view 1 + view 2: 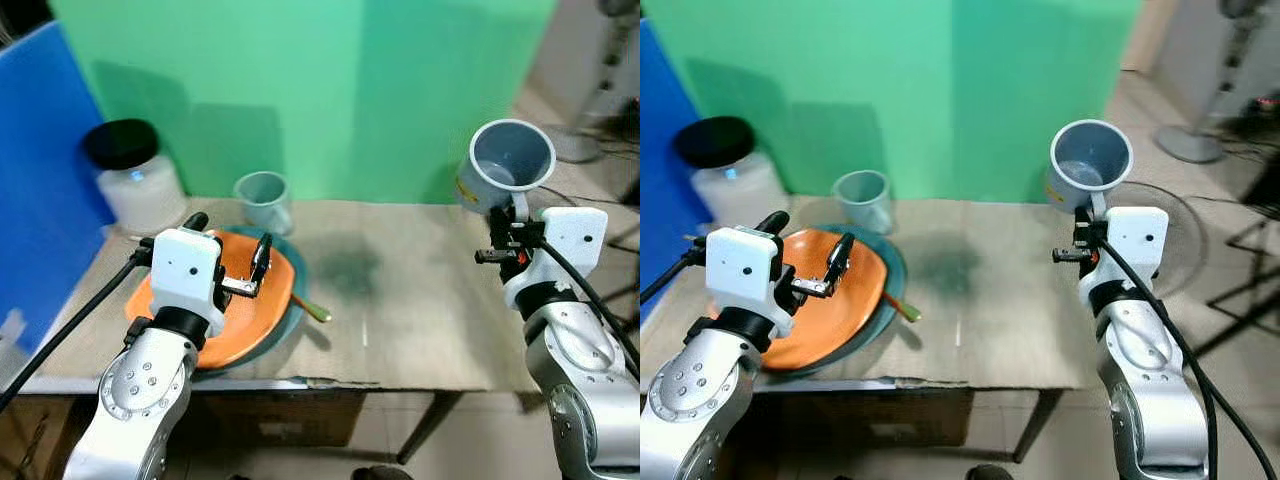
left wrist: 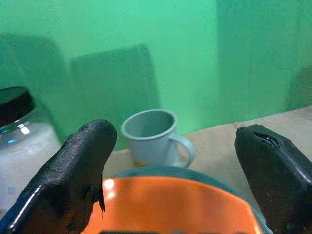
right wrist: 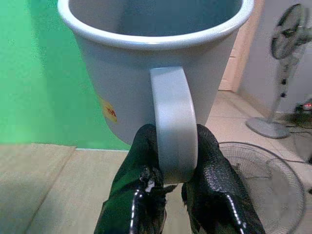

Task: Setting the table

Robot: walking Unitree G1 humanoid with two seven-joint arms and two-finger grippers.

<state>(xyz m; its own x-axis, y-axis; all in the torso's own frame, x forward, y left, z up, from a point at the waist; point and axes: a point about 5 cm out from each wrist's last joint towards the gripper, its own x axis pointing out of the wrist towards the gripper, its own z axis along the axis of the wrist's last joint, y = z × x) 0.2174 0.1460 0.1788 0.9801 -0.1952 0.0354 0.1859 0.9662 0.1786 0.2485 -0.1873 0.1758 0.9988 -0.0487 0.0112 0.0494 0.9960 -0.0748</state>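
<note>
Table [image 1: 420, 330]: brown board top; setting in progress, cup placement is the step in hand. Orange round plate [image 1: 215, 315] sits on a teal plate [image 1: 288, 318] near the front left corner. A light blue handled mug [image 1: 265, 200] stands at the back edge just behind them. Left end effector [image 1: 232, 252] hovers over the orange plate, fingers apart. Right end effector [image 3: 173, 168] is clamped on the handle of a grey-blue plastic mug [image 1: 507, 165], held aloft above the right edge. Next move calls for lowering it upright onto bare table. The right wrist view alone confirms the handle pinch
</note>
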